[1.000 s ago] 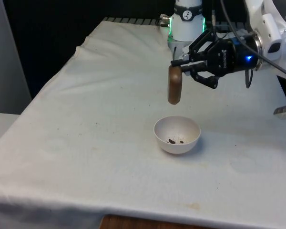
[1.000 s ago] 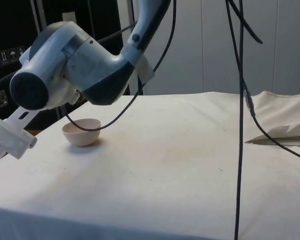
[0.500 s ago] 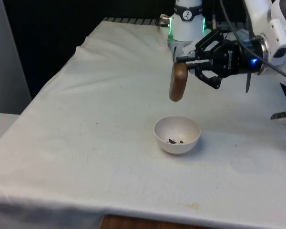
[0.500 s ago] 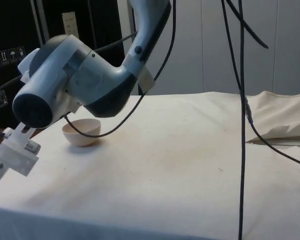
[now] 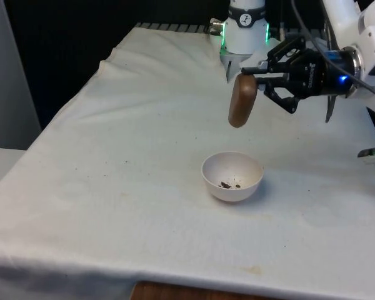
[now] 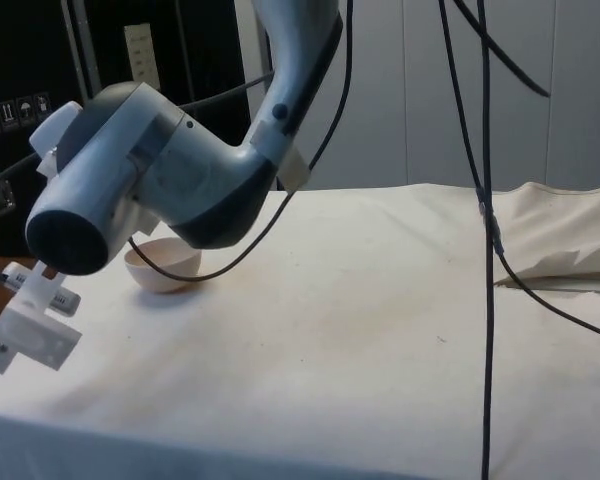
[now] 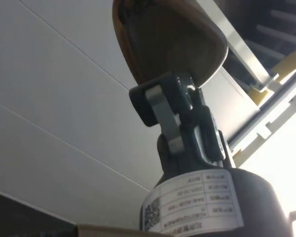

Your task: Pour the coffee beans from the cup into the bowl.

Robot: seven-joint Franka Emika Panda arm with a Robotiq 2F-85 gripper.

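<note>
A brown cup (image 5: 242, 100) hangs in the air above the white bowl (image 5: 232, 177), tipped over with its mouth pointing down and slightly away. My gripper (image 5: 257, 78) is shut on the cup's upper end, coming in from the front view's right. A few dark coffee beans (image 5: 230, 184) lie at the bottom of the bowl. In the side view the bowl (image 6: 160, 268) peeks out behind the arm's big wrist joint. The wrist view looks along one finger (image 7: 167, 111) up at the cup (image 7: 167, 39) clamped at its rim.
The white cloth (image 5: 144, 144) covers the table, with small dark specks on it to the front view's left of the bowl. Black cables (image 6: 485, 220) hang down in the side view. A crumpled fold of cloth (image 6: 565, 235) lies at the side view's right.
The gripper and the cup have risen and shifted towards the front view's right, and the cup has tilted back a little from straight down. The bowl and its beans are unchanged.
</note>
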